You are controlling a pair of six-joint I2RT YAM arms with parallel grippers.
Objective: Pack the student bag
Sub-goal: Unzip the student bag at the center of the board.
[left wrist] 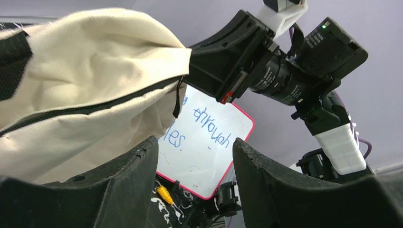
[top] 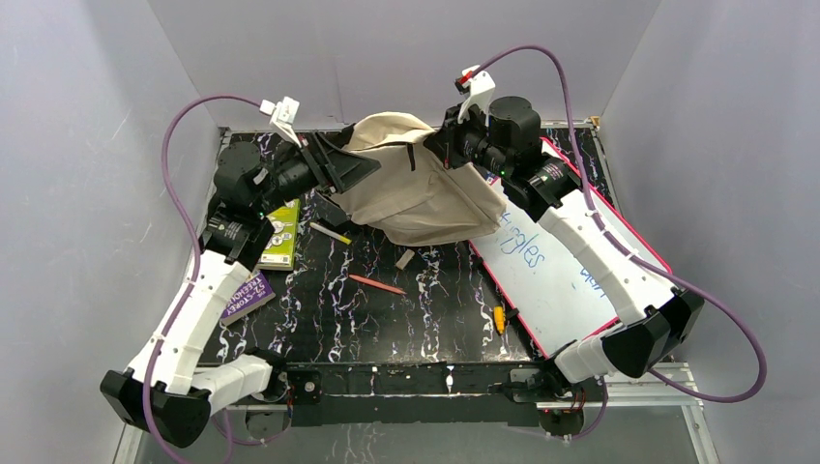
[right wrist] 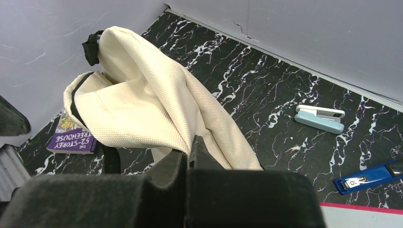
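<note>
Where the right end effector (right wrist: 190,148) meets cloth, its two fingers are pressed together on a fold of the student bag (right wrist: 142,104) and hold that side up off the worktop (top: 387,324). Opposite it, the left end effector (left wrist: 195,147) hangs half open with nothing between its fingers. The cream fabric sits just off to one side of it, and the whiteboard (left wrist: 204,137) shows through the gap.

The bag sits at the far middle of the worktop between the two arms. Its upper part is bunched and raised, and its lower part slumps onto the surface beside the whiteboard's far corner. A purple book (right wrist: 71,140) lies nearer the left arm.

Judging by the folds, the bag is light, limp and not slippery. It will probably sag shut wherever it is unsupported, so one pinch seems unlikely to keep the mouth open. The better second hold looks to be the hem along the black zipper (left wrist: 85,109), opposite the right arm's pinch, rather than the loose middle of a panel.
</note>
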